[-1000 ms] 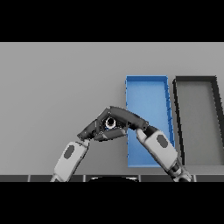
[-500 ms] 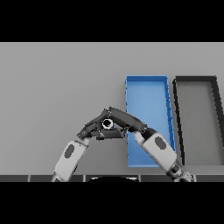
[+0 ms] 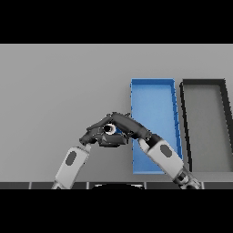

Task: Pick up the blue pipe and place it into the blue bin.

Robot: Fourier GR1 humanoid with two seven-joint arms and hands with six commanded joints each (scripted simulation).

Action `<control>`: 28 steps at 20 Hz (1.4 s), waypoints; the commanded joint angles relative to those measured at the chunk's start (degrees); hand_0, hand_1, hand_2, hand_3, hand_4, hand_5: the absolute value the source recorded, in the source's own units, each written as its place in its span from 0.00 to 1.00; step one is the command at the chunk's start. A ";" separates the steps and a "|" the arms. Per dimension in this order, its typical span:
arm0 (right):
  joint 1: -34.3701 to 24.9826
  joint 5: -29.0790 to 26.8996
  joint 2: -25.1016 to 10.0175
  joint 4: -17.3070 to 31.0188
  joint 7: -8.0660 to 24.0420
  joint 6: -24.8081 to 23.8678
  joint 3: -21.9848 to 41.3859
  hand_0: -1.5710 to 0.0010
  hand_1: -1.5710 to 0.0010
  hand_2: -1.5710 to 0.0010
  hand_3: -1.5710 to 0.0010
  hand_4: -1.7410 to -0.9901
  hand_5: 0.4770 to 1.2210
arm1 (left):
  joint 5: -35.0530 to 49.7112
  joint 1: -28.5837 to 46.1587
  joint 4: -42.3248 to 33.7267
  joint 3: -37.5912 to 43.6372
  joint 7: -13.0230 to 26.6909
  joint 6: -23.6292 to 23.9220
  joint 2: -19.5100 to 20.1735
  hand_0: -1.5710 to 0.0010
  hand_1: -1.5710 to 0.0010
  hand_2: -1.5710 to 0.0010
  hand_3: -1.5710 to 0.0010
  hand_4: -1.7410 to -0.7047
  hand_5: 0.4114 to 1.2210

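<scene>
Status, head view: both hands meet just left of the blue bin [image 3: 152, 107]. Right robot hand [image 3: 129, 126] reaches in from the lower right, fingers curled over something small; a sliver of blue shows right under it next to a pale ring, which I read as the blue pipe [image 3: 116, 131] end-on. So right robot hand looks clamped on the pipe, though most of the pipe is hidden by fingers. Left robot hand [image 3: 98, 136] sits touching or nearly touching the right one from the left side, fingers bent in toward the same spot; can't tell if it actually grips the pipe or just rests beside it. Pipe is not in the bin: it sits just off the bin's left wall, on the near side of the right robot hand's knuckles. Can't tell if it's lifted off the grey counter [image 3: 54, 91] or resting on it. Dark bin [image 3: 184, 127] is further right, beyond the blue one, not involved. Progress call: grasp looks done or nearly; carry over the wall and release remain.
</scene>
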 commanded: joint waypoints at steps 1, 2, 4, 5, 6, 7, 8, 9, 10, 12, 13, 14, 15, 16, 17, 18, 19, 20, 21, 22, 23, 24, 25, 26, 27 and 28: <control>-0.40 -0.11 -0.29 0.18 0.25 0.10 -0.22 0.00 0.00 0.00 0.00 0.00 1.00 | 0.46 0.25 0.13 0.42 -0.13 0.15 0.03 0.90 0.91 0.91 0.92 0.73 0.36; 0.11 0.04 -0.56 0.68 -0.40 0.19 -0.23 0.00 0.00 0.00 0.00 0.00 1.00 | 1.17 0.39 0.80 0.98 0.59 -0.34 0.36 0.92 0.93 0.93 0.94 0.74 0.29; 0.13 -1.06 0.08 0.63 -0.93 -0.09 -0.03 0.00 0.00 0.00 0.00 0.00 1.00 | 1.03 0.79 0.42 0.72 0.43 0.01 0.01 0.95 0.95 0.95 0.96 0.75 0.19; -0.23 -1.44 0.46 1.04 -1.08 -0.42 -0.17 0.00 0.00 0.00 0.00 0.00 1.00 | 0.54 0.19 1.00 1.06 0.84 0.03 0.59 0.96 0.96 0.96 0.97 0.76 0.16; 0.29 -2.23 0.14 0.42 -2.12 -0.43 -0.48 0.00 0.00 0.00 0.00 0.00 1.00 | -0.07 0.59 1.30 0.40 -0.01 0.01 0.44 0.97 0.97 0.97 0.97 0.77 0.13; -0.12 -4.22 0.66 0.40 -1.28 -0.76 -1.03 0.00 0.00 0.00 0.00 0.00 1.00 | -0.18 1.02 0.96 0.37 -0.30 0.30 0.41 0.97 0.98 0.98 0.98 0.78 0.10; -0.27 -6.55 1.20 0.08 -0.10 -1.27 -1.50 0.00 0.00 0.00 0.00 0.00 1.00 | -0.55 0.40 1.71 0.49 0.26 0.56 0.26 0.98 0.98 0.98 0.98 0.78 0.09; -0.99 -8.23 0.64 -0.63 0.70 -1.89 -2.59 0.00 0.00 0.00 0.00 0.00 1.00 | -0.91 0.47 2.32 0.49 0.20 0.59 0.41 0.98 0.98 0.99 0.99 0.79 0.09; -2.05 -10.67 0.82 -0.84 2.40 -2.82 -3.53 0.00 0.00 0.00 0.00 0.00 1.00 | -1.16 0.76 2.17 0.25 0.10 0.70 0.36 0.99 0.99 0.99 0.99 0.80 0.08; -7.06 -15.85 0.22 -1.21 5.74 -5.31 -7.10 0.00 0.00 0.00 0.00 0.00 1.00 | -0.89 -0.12 2.42 0.83 0.81 0.76 0.36 0.99 0.99 0.99 0.99 0.80 0.06; -8.76 -18.72 0.06 -1.53 6.79 -6.10 -8.33 0.00 0.00 0.00 0.00 0.00 1.00 | -0.87 -0.16 2.28 0.60 1.06 0.65 0.22 0.99 0.99 0.99 0.99 0.80 0.05; -10.53 -20.67 -0.87 -1.71 7.40 -6.55 -9.61 0.00 0.00 0.00 0.00 0.00 1.00 | -0.61 0.37 1.79 0.56 0.70 0.23 0.65 0.99 0.99 1.00 1.00 0.80 0.05; -13.59 -22.79 -1.45 -1.18 7.82 -6.76 -11.04 0.00 0.00 0.00 0.00 0.00 1.00 | -0.47 0.01 2.02 0.53 1.63 0.14 0.33 1.00 1.00 1.00 1.00 0.81 0.04; -16.83 -24.76 -2.71 0.39 7.50 -6.41 -13.08 0.00 0.00 0.00 0.00 0.00 1.00 | -0.40 0.48 1.80 0.28 1.44 0.03 0.22 1.00 1.00 1.00 1.00 0.81 0.04; -19.12 -26.46 -3.62 2.45 6.25 -6.33 -15.31 0.00 0.00 0.00 0.00 0.00 1.00 | -0.41 0.40 2.34 0.32 1.71 -0.11 0.18 1.00 1.00 1.00 1.00 0.81 0.03; -20.93 -26.37 -5.44 2.92 5.62 -7.76 -17.27 0.00 0.00 0.00 0.00 0.00 1.00 | -0.65 0.84 1.76 0.21 1.39 0.07 0.41 1.00 1.00 1.00 1.00 0.81 0.03; -23.53 -25.28 -6.66 4.80 4.42 -9.79 -19.15 0.00 0.00 0.00 0.00 0.00 1.00 | -0.32 0.26 1.67 0.78 2.23 0.18 0.48 1.00 1.00 1.00 1.00 0.81 0.03; -25.36 -24.41 -8.38 5.85 4.95 -11.56 -20.38 0.00 0.00 0.00 0.00 0.00 1.00 | -0.33 0.25 2.09 0.80 2.44 -0.06 0.63 1.00 1.00 1.00 1.00 0.81 0.03; -26.21 -23.23 -10.06 7.31 5.12 -12.69 -21.47 0.00 0.00 0.00 0.00 0.00 1.00 | -0.74 0.50 2.12 0.44 2.66 0.24 0.29 1.00 1.00 1.00 1.00 0.81 0.02; -27.52 -23.09 -11.50 9.53 5.37 -12.80 -22.78 0.00 0.00 0.00 0.00 0.00 1.00 | -0.84 0.13 1.79 0.48 2.68 0.25 0.44 1.00 1.00 1.00 1.00 0.82 0.02; -27.54 -22.72 -12.69 11.87 5.15 -13.29 -24.13 0.00 0.00 0.00 0.00 0.00 1.00 | -0.94 0.56 1.59 0.23 2.27 0.24 0.45 1.00 1.00 1.00 1.00 0.82 0.02; -27.43 -22.77 -13.73 13.43 5.55 -13.47 -25.09 0.00 0.00 0.00 0.00 0.00 1.00 | -0.59 0.78 1.40 0.29 2.37 0.09 0.42 1.00 1.00 1.00 1.00 0.82 0.01; -27.01 -22.12 -14.99 14.92 5.44 -13.74 -25.88 0.00 0.00 0.00 0.00 0.00 1.00 | -0.77 1.32 1.11 0.33 1.70 0.10 0.92 1.00 1.00 1.00 1.00 0.82 0.00; -25.77 -21.62 -16.69 15.87 5.11 -12.87 -26.56 0.00 0.00 0.00 0.00 0.00 1.00 | -0.77 0.87 1.12 0.71 1.96 0.27 1.12 1.00 1.00 1.00 1.00 0.82 0.00; -23.49 -21.13 -18.00 16.24 5.18 -12.61 -27.05 0.00 0.00 0.00 0.00 0.00 1.00 | -1.07 0.28 1.52 0.75 1.84 0.37 1.19 1.00 1.00 1.00 1.00 0.83 0.00; -22.50 -20.85 -19.02 16.78 5.49 -12.43 -27.46 0.00 0.00 0.00 0.00 0.00 1.00 | -1.81 0.14 1.78 0.40 1.27 0.59 1.23 1.00 1.00 1.00 1.00 0.83 0.00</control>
